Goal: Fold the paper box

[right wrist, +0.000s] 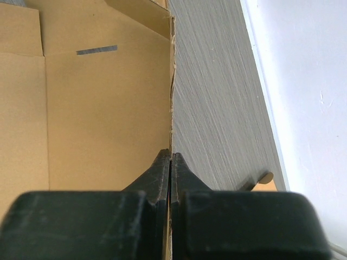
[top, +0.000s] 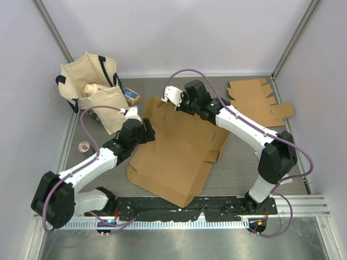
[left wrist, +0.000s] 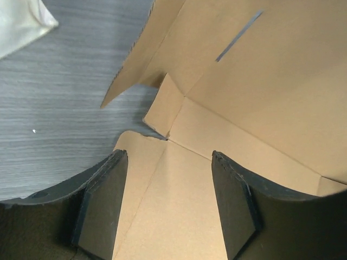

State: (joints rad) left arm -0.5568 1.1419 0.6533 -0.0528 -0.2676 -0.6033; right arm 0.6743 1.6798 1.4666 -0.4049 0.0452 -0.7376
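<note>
The right tool (right wrist: 171,161) is clenched on the far edge of the paper box (top: 173,157), which lies mostly flat mid-surface (top: 238,165), long axis running away from the bases, while the left tool (left wrist: 169,157) hangs released directly over its left corner crease.

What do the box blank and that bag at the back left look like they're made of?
Box blank: brown cardboard, matte, possibly corrugated; rough cut edges and creased score lines show in the wrist views. Bag: probably beige canvas cloth; soft slumping folds, dark straps.
</note>
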